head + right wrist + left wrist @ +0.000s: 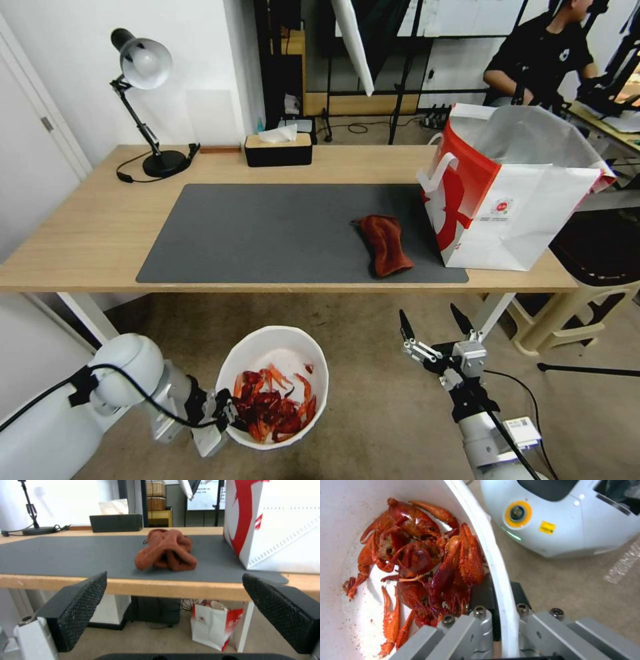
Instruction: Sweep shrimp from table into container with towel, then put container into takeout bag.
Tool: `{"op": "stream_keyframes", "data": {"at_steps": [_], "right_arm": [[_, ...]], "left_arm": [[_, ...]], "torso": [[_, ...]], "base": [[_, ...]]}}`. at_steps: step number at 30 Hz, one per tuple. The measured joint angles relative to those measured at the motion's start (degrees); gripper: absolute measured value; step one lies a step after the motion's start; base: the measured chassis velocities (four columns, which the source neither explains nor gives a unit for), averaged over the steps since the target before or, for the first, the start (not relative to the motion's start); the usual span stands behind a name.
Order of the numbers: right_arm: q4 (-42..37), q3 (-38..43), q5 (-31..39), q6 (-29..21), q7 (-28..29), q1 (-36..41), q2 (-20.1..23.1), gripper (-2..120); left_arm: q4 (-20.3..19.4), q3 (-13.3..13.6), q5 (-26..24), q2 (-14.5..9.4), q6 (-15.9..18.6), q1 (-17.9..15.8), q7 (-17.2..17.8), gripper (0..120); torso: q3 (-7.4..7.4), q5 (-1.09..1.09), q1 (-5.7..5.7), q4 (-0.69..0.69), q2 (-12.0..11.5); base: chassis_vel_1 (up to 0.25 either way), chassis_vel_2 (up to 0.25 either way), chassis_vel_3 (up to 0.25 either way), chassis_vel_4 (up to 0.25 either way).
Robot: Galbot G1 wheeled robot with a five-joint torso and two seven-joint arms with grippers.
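while the left gripper (223, 415) pinches the bowl (267, 347) by its near rim at the lower left of the head frame, below the table (87, 227) edge and over the floor, the shrimp (272, 405) lie heaped inside against the gripper side. in the left wrist frame the fingers (483, 620) sit one inside and one outside the white wall (486, 545), pressed onto it, with the shrimp (426, 562) filling the left half of the frame. the right gripper (437, 323) hangs at lower centre-right of the head frame, just before the table edge, its fingers spread wide and holding nothing; in the right wrist frame the two black pads (83, 605) stand far apart at the lower corners. the towel (385, 243) lies crumpled on the grey mat (267, 233), right of centre, near the mat's front edge. the bag (520, 200) stands upright and open at the right end of the table, just beside the towel but apart from it. at the upper left of the head frame stand a lamp (143, 100) and a tissue box (278, 148).
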State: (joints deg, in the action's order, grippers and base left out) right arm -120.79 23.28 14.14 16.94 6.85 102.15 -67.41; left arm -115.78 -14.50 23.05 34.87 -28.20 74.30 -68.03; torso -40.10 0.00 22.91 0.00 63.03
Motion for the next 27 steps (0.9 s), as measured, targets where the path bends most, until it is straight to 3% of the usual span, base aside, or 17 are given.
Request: {"op": "stream_keyframes", "data": {"at_steps": [5,13,15,16,20,22,25,26,27], "right_arm": [[2.05,0.07,0.04,1.57,-1.59,0.08,-1.26,100],[3.22,-0.31,-0.25,1.90,-1.92,-0.09,-2.30,100],[3.52,-0.50,-0.54,1.95,-1.99,-0.08,-2.57,100],[3.78,-0.62,-0.76,2.07,-2.11,-0.04,-2.79,100],[4.23,-0.89,-1.10,2.19,-2.21,-0.03,-3.07,100],[4.64,-1.37,-1.59,2.26,-2.21,-0.24,-3.28,100],[4.68,-1.60,-1.81,2.27,-2.21,-0.29,-3.40,100],[4.68,-1.70,-1.92,2.27,-2.21,-0.30,-3.52,100],[4.68,-1.70,-1.92,2.27,-2.21,-0.30,-3.52,100]], "left_arm": [[-4.38,-3.55,-3.68,-1.06,0.06,2.15,0.58,0],[-5.47,-6.38,-10.94,-2.77,1.42,2.61,0.52,0],[-5.99,-7.21,-14.68,-3.18,2.35,2.31,0.48,0],[-6.62,-7.51,-17.93,-3.54,3.57,1.22,0.55,0],[-6.97,-6.92,-21.46,-3.91,5.31,-1.58,0.63,0],[-6.58,-5.17,-24.83,-4.27,7.16,-5.94,0.89,0],[-6.05,-4.03,-27.00,-4.40,8.32,-8.93,1.03,0],[-5.55,-3.33,-28.76,-4.47,9.24,-12.03,1.32,0],[-5.55,-3.33,-28.76,-4.47,9.24,-12.03,1.32,0]], "torso": [[-0.01,0.01,0.00,-0.01,0.00],[-0.01,0.00,0.01,0.00,-0.01],[-0.01,-0.01,0.01,0.00,-0.01],[-0.01,0.00,0.01,0.00,0.00],[-0.01,0.00,0.01,-0.01,0.00],[-0.01,0.01,0.02,-0.02,-0.01],[-0.01,-0.02,0.01,0.01,-0.01],[-0.01,0.02,0.01,-0.01,-0.01],[-0.01,0.02,0.01,-0.01,-0.01]], "base": [[0.000,0.000,0.000,0.000],[0.000,0.000,0.000,0.000],[0.000,0.000,0.000,0.000],[0.000,0.000,0.000,0.000],[0.000,0.000,0.000,0.000],[0.000,0.000,0.000,0.000],[0.000,0.000,0.000,0.000],[0.000,0.000,0.000,0.000],[0.000,0.000,0.000,0.000]]}}
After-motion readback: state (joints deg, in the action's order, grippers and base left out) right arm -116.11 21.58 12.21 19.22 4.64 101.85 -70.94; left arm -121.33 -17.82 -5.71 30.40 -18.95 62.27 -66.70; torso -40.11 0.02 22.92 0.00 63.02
